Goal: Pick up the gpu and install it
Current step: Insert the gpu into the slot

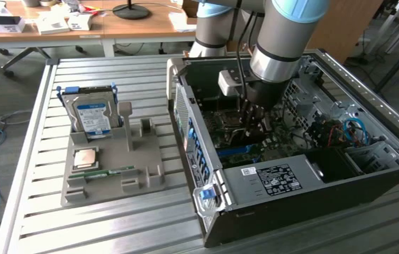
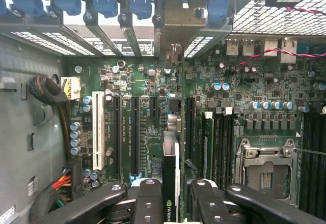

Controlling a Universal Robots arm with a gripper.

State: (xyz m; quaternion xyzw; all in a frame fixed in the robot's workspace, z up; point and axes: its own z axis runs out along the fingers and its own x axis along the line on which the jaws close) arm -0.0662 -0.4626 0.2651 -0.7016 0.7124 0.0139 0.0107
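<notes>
The gpu (image 2: pixel 170 158) is seen edge-on in the wrist view, a thin dark card with a green logo on its near edge. My gripper (image 2: pixel 170 199) is shut on it, one black finger (image 2: pixel 147 198) on each side. The card's silver end bracket (image 2: pixel 173 56) reaches toward the case's rear slot openings. The card stands upright over the green motherboard (image 2: pixel 147 81), beside two long black slots (image 2: pixel 135 132). I cannot tell whether it sits in a slot. In the exterior view my gripper (image 1: pixel 251 124) reaches down into the open computer case (image 1: pixel 207 159).
A grey parts holder (image 1: pixel 125 159) on the slatted table carries a blue-labelled hard drive (image 1: pixel 93 116), a processor chip (image 1: pixel 87 157) and a green memory stick (image 1: pixel 108 172). Inside the case are a processor socket (image 2: pixel 262 165), memory slots (image 2: pixel 214 147) and cable bundles (image 2: pixel 48 94).
</notes>
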